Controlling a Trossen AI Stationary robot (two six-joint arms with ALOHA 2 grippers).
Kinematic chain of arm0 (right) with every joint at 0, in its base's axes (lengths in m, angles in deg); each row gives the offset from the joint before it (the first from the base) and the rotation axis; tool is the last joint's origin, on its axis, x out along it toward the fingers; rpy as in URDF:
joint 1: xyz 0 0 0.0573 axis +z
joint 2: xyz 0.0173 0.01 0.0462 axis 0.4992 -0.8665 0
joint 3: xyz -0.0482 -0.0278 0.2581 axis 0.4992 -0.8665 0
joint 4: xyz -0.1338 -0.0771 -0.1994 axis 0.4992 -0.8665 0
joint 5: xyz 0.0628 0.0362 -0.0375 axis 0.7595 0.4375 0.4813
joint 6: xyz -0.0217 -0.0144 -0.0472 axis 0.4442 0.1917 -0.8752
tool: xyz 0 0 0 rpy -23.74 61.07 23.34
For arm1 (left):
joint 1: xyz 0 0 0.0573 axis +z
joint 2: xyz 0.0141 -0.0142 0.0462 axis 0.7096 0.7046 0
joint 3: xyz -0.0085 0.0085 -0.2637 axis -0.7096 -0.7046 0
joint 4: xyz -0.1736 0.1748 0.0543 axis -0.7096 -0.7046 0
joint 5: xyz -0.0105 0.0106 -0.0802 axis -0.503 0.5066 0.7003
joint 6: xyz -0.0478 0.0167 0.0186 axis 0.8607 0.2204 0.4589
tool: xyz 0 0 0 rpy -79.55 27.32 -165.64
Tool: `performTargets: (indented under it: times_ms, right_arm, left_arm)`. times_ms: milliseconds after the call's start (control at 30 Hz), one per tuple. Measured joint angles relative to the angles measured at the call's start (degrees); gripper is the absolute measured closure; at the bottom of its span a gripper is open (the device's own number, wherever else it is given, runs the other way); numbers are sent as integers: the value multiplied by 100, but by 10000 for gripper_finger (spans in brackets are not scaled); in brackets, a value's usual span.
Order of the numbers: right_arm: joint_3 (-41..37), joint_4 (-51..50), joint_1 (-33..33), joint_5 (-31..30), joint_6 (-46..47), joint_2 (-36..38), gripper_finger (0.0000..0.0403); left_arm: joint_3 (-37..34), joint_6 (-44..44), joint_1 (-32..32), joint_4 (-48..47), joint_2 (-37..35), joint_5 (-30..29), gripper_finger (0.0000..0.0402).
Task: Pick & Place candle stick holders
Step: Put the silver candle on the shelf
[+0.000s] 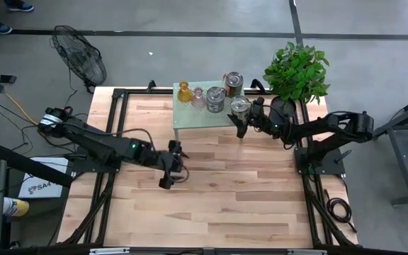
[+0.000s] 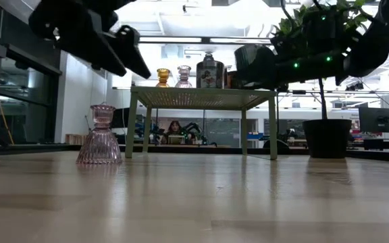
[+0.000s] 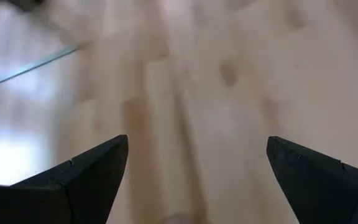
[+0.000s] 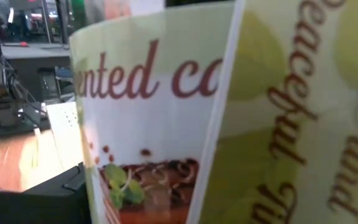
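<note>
Starting at the left, we find the left gripper (image 1: 175, 164) out over the bare planks of the wooden table (image 1: 211, 212), its fingers (image 3: 82, 177) spread wide with nothing between them (the left wrist view shows only wood grain in the gap). In the low view that gripper (image 2: 130, 57) hangs above a pale pink glass holder (image 2: 99, 135), which stands upright on the table, clear of the fingers.

Moving along, we come to the pale green stand (image 1: 190, 117) near the table's far edge. On its top, from left to right, sit an amber-orange holder (image 1: 183, 92), a second pink glass holder (image 1: 198, 95), a silvery metal cylinder (image 1: 215, 99) and, a little farther back, another metal cylinder (image 1: 233, 83) with a printed label. The low view shows the same lot lined up on the stand (image 2: 201, 96).

Further right, the right gripper (image 1: 241, 119) is at the stand's right-hand corner, clamped on a third metal cylinder (image 1: 241, 106). The right wrist view confirms it: the labelled tin (image 4: 166, 124) fills the picture right against the fingers. Last, behind that arm, a leafy plant (image 1: 297, 71) in a dark pot (image 2: 328, 138) stands at the table's far right corner.
</note>
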Motion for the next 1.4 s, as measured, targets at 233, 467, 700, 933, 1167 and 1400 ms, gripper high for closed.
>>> performTargets:
  times_ms: [233,467,700,933,1167,1400]
  right_arm:
    - [0,59,-183,242,15,-14,62]
    - [0,112,-312,458,66,-14,62]
    - [3,19,-310,531,68,-14,62]
    - [4,-13,-304,384,415,-14,62]
    - [2,-110,-17,-300,472,-14,62]
    - [2,-278,313,-849,461,-14,62]
  left_arm:
    - [0,-279,643,352,0,1207,25]
    - [-615,-427,1060,1347,-151,1694,25]
    - [-1074,-214,1338,1796,-705,1691,25]
    - [-1211,-4,1320,1787,-1153,1389,25]
    - [-1290,60,1320,1778,-1282,1249,25]
    - [-1290,74,1320,1788,-1294,1247,25]
